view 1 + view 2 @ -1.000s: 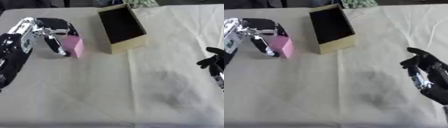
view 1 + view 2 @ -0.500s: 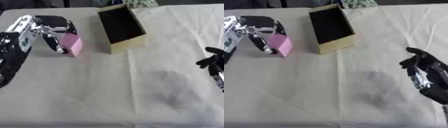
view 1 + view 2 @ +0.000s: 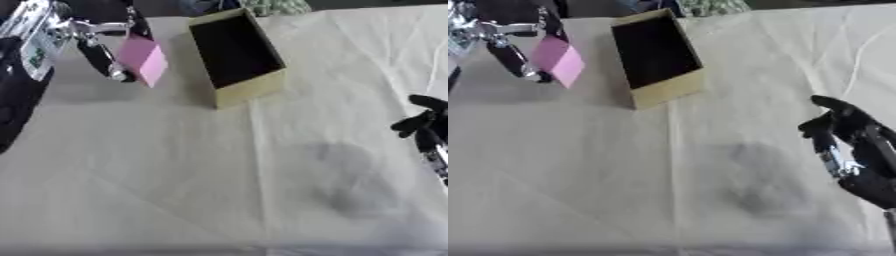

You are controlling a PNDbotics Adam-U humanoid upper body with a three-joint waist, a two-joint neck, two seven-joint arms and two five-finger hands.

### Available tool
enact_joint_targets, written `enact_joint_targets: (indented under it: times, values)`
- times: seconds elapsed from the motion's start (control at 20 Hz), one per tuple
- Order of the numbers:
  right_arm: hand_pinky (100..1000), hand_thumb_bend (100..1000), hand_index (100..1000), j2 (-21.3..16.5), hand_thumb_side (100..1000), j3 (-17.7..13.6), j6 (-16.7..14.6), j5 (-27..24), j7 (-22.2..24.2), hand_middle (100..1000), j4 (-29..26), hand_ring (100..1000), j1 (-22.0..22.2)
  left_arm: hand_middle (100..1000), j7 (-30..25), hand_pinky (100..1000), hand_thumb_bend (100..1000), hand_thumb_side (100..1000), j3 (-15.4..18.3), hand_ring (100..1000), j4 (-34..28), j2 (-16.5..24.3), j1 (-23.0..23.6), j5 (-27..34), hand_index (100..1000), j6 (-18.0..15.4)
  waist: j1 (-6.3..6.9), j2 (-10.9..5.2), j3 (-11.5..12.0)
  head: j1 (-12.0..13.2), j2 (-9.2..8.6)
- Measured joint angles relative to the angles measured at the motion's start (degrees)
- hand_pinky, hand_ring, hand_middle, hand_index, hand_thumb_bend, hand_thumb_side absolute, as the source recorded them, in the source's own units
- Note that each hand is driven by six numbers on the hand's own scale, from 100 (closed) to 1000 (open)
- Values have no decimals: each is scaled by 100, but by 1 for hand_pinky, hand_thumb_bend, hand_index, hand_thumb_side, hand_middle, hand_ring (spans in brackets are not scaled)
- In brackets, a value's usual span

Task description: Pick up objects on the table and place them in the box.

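- The left hand (image 3: 83, 37) is at the upper left of the view, its fingers (image 3: 98, 52) and thumb curled round a pink block (image 3: 142, 60) and pinching it between them.
- The pink block looks lifted off the bench (image 3: 175, 175), tilted, with one corner pointing down; a faint shadow lies on the cloth below and to its left.
- The block sits just left of the box (image 3: 238, 57), apart from it, not over its opening.
- The box is a tan, open-topped carton with a dark inside; it stands on the bench near the far edge, turned at a slight angle, its long side running away from the robot. Nothing can be made out inside it.
- The right hand (image 3: 855, 150) is held up at the right edge of the view, well apart from the box and the block. Its black fingers (image 3: 833, 107) are loosely bent and point up and to the left, and they hold nothing.
- The bench is covered with a pale, creased cloth, with a darker smudge (image 3: 346, 175) on it in the near right part, beside the right hand.
- Behind the box, at the far edge of the bench, something with a green and white pattern (image 3: 271, 6) shows; what it is cannot be told.
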Motion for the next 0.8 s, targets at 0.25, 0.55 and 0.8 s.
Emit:
enact_joint_targets:
  times: [0.25,0.55,0.8]
  values:
    - [763,100,922,-1,581,91,3,-47,88,523,0,699,-106,477,156,743,350,100,177,593,220,-301,-403,-191,701,64,44,36,-202,49,0]
    - [763,100,922,-2,581,214,-7,-107,246,523,-1,699,-275,487,527,745,357,100,367,601,603,-703,-665,-688,713,164,163,160,-555,132,-66]
    - [763,100,922,-1,583,272,0,-162,336,523,-2,699,-393,513,818,751,401,118,435,621,864,-962,-689,-1113,742,177,212,252,-787,175,-162]
